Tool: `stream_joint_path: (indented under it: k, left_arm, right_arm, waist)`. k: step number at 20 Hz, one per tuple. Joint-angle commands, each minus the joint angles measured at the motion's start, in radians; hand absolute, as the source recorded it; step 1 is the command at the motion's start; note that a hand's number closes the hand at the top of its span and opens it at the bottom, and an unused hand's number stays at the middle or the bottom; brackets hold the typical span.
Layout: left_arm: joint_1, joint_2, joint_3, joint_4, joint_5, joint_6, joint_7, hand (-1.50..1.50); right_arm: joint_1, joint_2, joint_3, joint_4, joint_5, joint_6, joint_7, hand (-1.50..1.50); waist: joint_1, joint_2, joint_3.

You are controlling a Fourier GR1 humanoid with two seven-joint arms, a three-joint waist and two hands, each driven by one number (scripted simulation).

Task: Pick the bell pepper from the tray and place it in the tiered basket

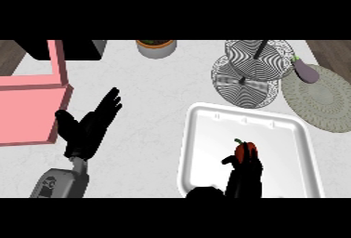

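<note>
Gleaming red bell pepper (245, 149), green-stemmed.

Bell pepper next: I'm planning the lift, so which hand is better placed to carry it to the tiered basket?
The right hand: its fingers already reach the bell pepper in the tray. The left hand rests open, across the counter from the tiered basket.

One head view looks steeply down on the counter (151, 93).

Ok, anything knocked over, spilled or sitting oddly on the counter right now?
Nothing stands out. The bell pepper is in the white tray with the right hand at it, the tiered basket is upright, and the eggplant lies on the woven mat. The left hand rests open.
</note>
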Motion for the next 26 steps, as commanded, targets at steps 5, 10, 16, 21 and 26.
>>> stream_joint_path:
  k: [5, 10, 16, 21, 26]
  left_arm:
    - [0.01, -0.041, -0.018, -0.059, -0.029, 0.027, 0.041, 0.0]
    - [-0.034, -0.019, 0.024, 0.008, -0.013, 0.001, 0.027, 0.0]
    - [-0.027, -0.022, 0.008, 0.001, -0.009, -0.021, 0.005, 0.0]
    - [-0.02, 0.0, 0.044, 0.018, 0.0, -0.018, 0.007, 0.0]
    - [-0.019, -0.02, 0.034, -0.017, -0.008, 0.015, 0.044, 0.0]
  right_arm:
    - [-0.093, 0.026, -0.05, 0.11, 0.082, -0.097, 0.062, 1.5]
    - [-0.098, -0.216, -0.093, -0.049, -0.251, 0.025, -0.196, 1.5]
    - [-0.064, -0.501, -0.086, -0.062, -0.491, 0.184, -0.477, 1.5]
    - [-0.104, -0.657, -0.261, -0.212, -0.871, 0.313, -0.681, 1.5]
    - [-0.153, -0.821, -0.511, -0.31, -1.197, 0.487, -0.833, 1.5]
  waist:
    - [0.004, 0.017, 0.013]
    - [0.007, 0.023, 0.014]
    - [0.026, 0.037, 0.015]
    - [-0.003, 0.024, 0.014]
    - [-0.025, 0.009, 0.014]
